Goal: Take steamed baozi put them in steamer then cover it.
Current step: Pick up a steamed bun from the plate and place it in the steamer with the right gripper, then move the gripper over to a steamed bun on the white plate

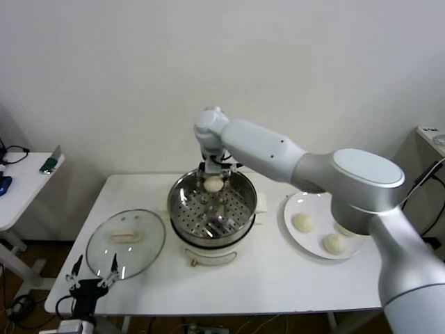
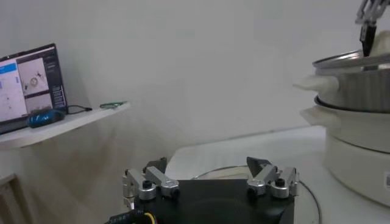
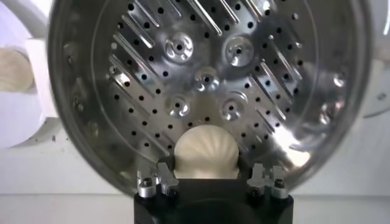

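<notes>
My right gripper [image 1: 214, 179] is shut on one steamed baozi [image 1: 213, 185], a cream-white bun, and holds it just over the far side of the steamer [image 1: 178, 209]. In the right wrist view the pleated baozi [image 3: 206, 149] sits between the fingers of the right gripper [image 3: 208, 169], above the perforated tray [image 3: 207, 79]. The cover [image 1: 126, 243], a clear glass lid with a cream handle, lies flat on the table left of the steamer. My left gripper [image 1: 96, 261] is parked open at the table's front left corner, just before the cover [image 2: 213, 172].
A white plate [image 1: 292, 209] right of the steamer carries two baozi [image 1: 302, 222] [image 1: 334, 243] and a third partly hidden by my right arm. A side table with a laptop [image 2: 27, 85] stands to the left. The steamer [image 2: 359, 91] rises right of the left gripper [image 2: 207, 164].
</notes>
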Controlling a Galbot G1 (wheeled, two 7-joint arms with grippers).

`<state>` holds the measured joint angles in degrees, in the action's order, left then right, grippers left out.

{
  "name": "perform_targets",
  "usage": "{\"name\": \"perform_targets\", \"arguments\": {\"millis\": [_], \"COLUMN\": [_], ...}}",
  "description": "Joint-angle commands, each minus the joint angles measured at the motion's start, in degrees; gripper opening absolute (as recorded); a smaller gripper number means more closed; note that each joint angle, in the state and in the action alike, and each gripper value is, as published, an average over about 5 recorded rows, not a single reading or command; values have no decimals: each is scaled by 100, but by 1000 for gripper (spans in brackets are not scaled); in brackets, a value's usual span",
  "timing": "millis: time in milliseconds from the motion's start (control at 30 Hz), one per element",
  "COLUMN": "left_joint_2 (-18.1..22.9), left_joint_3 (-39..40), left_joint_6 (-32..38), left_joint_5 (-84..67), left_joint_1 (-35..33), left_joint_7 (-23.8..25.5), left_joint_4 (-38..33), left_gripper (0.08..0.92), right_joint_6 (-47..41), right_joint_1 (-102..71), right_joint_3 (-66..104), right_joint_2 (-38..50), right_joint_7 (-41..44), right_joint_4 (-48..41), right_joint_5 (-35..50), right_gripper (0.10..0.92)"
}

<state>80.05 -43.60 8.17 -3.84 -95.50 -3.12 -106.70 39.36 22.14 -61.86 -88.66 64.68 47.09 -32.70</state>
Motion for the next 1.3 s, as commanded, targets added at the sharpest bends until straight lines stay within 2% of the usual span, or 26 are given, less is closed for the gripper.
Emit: {"name": "perform_targets", "arguments": {"millis": [33, 333, 533, 667, 800, 967, 1067, 1300], "left_joint_2": [17, 32, 43, 68, 52, 26, -17, -82], "left_joint_3": [0, 13, 19, 34, 67, 138, 163, 262], "left_joint_6": [-10, -41, -77, -84, -90, -100, -65, 139], "left_joint_5": [-2, 22, 33, 82, 113, 174, 182, 60], "left_joint_1": [27, 80, 80, 101, 94, 63, 10, -254], "left_joint_7": [0, -9, -16, -14, 4, 18, 22, 1], "left_joint_4": [46, 64, 45, 21, -32, -137, -178, -355], "left_gripper": [823, 823, 823, 823, 823, 823, 823, 823], "right_joint_6": [138, 91, 43, -242, -847, -2291, -3322, -4920], "right_joint_1": [-340, -275, 184, 883, 1871, 2802, 3234, 3008], "right_joint_3": [70, 146, 118, -271, -1013, -2280, -3118, -3591], "right_joint_2": [-147, -78, 270, 720, 1316, 2299, 2859, 3956], "right_joint_7": [-52, 89, 388, 612, 667, 147, -175, -238], "right_joint_4": [-136, -19, 599, 1203, 1712, 2224, 2558, 2733], "right_joint_5": [-454, -423, -23, 1005, 2394, 4539, 5498, 6390], "right_gripper": [685, 812, 822, 823, 823, 823, 823, 823]}}
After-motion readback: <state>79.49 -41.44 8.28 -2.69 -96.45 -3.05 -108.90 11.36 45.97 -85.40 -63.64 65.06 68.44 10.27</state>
